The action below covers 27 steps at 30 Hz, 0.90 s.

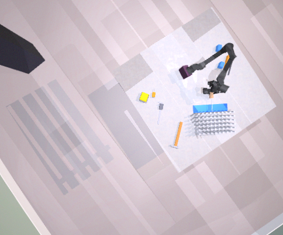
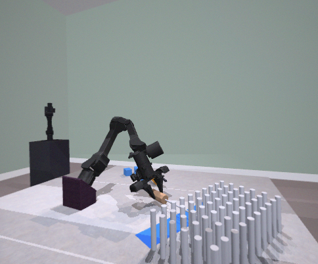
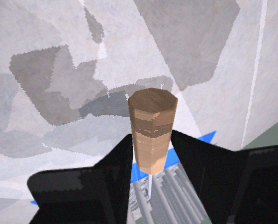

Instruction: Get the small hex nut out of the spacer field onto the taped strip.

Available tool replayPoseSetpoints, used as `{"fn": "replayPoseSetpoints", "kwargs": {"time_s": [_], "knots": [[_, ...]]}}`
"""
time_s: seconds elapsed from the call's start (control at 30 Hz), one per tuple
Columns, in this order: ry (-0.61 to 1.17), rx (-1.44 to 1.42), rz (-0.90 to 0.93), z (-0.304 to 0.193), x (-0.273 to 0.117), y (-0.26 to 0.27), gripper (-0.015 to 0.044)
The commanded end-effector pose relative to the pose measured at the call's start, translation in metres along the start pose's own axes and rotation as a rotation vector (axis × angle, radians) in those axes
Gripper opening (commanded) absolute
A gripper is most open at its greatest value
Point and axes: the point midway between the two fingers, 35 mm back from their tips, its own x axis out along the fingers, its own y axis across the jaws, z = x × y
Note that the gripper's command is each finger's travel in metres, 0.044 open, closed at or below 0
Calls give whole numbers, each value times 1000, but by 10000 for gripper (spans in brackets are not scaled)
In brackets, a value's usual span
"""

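My gripper (image 1: pixel 211 93) (image 2: pixel 158 194) (image 3: pixel 151 135) is shut on the wooden handle (image 1: pixel 211 96) (image 2: pixel 161 197) (image 3: pixel 153 120) of a thin-shafted tool. The handle is tilted. Its thin metal shaft (image 2: pixel 175 204) (image 3: pixel 150 186) runs down and forward over the blue taped strip (image 1: pixel 199 109) (image 2: pixel 158 230) (image 3: pixel 205 140) toward the field. Its tip is hidden or too small to tell. The grey metal spacers (image 1: pixel 216 124) (image 2: pixel 172 241) (image 3: pixel 170 197) stand upright in rows just beyond the strip. My gripper is on the arm's side of the strip, outside the field. I cannot make out the nut.
An orange-handled tool (image 1: pixel 178 134) lies beside the field. A grey block (image 1: pixel 161 106) with a thin rod, a yellow block (image 1: pixel 144 97) and a small orange piece (image 1: pixel 153 94) lie farther off. Two blue blocks (image 1: pixel 218 48) (image 1: pixel 221 65) and an orange bar (image 1: pixel 227 59) lie near the arm's elbow.
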Motion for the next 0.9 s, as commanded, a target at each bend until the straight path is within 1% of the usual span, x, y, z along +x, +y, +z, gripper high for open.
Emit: {"fn": "replayPoseSetpoints", "kwargs": {"time_s": [0.0,0.87], "knots": [[7,-13,-9,-5,0,-4,0],[8,-14,-9,-19,5,-4,0]]}}
